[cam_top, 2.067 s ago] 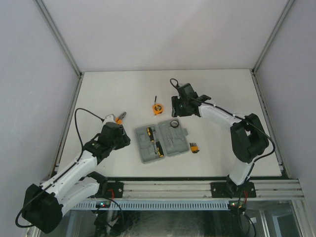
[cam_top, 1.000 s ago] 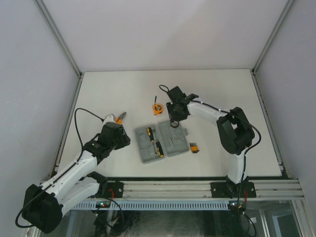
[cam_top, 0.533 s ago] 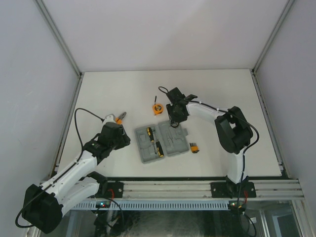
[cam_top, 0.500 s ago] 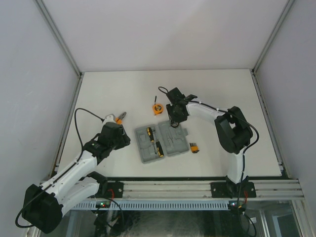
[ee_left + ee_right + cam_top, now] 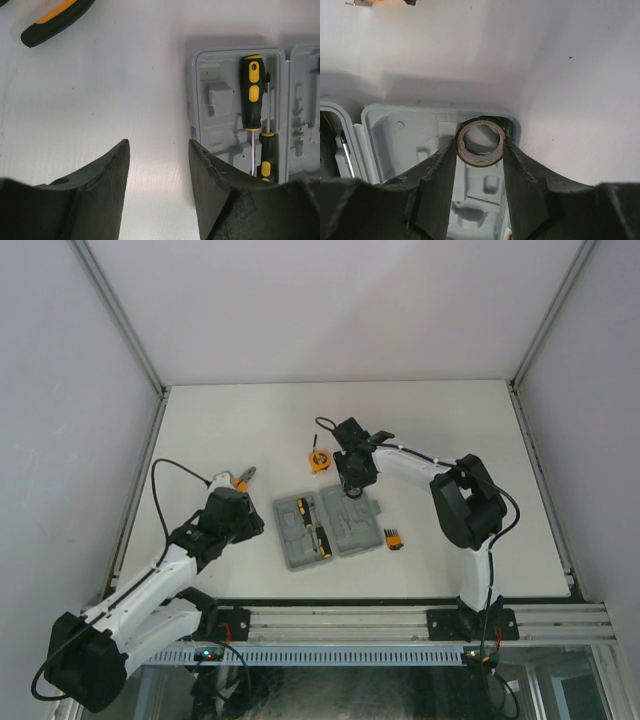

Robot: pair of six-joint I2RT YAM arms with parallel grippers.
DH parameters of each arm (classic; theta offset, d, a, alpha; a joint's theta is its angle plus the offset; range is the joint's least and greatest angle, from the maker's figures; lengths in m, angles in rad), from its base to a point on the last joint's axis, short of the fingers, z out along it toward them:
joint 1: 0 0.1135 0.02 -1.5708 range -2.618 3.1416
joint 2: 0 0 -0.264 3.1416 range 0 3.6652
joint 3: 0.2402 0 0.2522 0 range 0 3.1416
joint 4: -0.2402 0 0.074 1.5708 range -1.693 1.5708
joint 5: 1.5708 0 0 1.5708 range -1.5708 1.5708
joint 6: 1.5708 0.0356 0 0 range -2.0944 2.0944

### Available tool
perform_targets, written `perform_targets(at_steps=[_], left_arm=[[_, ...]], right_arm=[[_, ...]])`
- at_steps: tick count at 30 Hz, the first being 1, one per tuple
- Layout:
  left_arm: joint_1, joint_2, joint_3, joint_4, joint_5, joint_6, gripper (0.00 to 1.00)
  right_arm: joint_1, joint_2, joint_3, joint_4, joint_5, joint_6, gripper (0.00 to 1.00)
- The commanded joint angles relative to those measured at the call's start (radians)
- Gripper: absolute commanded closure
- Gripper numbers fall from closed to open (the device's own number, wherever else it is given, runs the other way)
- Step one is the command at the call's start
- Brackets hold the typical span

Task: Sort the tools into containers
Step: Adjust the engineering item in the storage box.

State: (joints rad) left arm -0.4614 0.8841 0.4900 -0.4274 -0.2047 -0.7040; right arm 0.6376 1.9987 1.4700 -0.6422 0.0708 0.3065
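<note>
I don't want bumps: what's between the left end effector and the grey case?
Only bare white table between left end effector and grey case, per the left wrist view.

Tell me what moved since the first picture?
The right gripper swung left and back toward its base, over the grey case. Its fingers now sit either side of the small dark ring, though whether they squeeze it is unclear. The ring, left gripper, screwdrivers, pliers, tape measure and bit set stayed put.
</note>
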Motion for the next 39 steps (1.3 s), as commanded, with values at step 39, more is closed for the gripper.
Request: perform_targets(at_steps=[39], left_arm=[[0.004, -0.001, -0.021, 0.051, 0.009, 0.006, 0.46]], right_arm=[[0.077, 0.116, -0.177, -0.010, 0.144, 0.069, 0.68]])
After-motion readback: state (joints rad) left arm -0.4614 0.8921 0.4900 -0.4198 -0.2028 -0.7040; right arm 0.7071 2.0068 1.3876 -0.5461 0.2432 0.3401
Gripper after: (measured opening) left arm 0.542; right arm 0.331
